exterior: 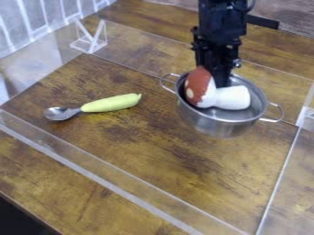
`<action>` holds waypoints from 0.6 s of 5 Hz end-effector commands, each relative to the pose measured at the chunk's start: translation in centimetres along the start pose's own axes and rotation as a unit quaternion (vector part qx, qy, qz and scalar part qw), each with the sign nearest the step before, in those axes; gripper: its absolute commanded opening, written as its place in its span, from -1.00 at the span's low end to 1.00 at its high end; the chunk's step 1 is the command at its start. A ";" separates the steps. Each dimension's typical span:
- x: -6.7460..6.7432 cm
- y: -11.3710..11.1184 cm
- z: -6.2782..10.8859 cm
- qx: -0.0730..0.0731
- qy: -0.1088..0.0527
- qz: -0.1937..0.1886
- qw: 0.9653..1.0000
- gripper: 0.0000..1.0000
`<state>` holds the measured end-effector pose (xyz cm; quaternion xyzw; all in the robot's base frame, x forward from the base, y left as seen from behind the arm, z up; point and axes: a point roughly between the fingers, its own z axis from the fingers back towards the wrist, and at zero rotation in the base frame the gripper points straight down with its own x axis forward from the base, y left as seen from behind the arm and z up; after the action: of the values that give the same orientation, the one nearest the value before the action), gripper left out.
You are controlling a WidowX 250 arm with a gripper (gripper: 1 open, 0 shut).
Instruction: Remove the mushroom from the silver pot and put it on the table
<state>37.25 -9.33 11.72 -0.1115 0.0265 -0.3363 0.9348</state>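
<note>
Right of centre, the claw (pixel 212 75) is pinched nearly closed on the mushroom (pixel 215 92) inside the silver pot (pixel 223 117); lift straight up, clear the rim, then lower onto the counter (pixel 135 147).

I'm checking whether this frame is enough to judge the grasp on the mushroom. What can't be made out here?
- Jaws: the gripper reaches the mushroom in a dark blur, so contact is unclear.
- Silver pot: mushroom and near wall hide its floor.
- Arm: cut off by the top edge.
- Spoon: too small for detail.
</note>
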 end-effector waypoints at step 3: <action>-1.6 -0.4 4.0 0.009 -0.033 -0.027 0.999 -1.00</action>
<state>36.30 -8.33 12.14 -0.1249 0.0371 -0.3575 0.9248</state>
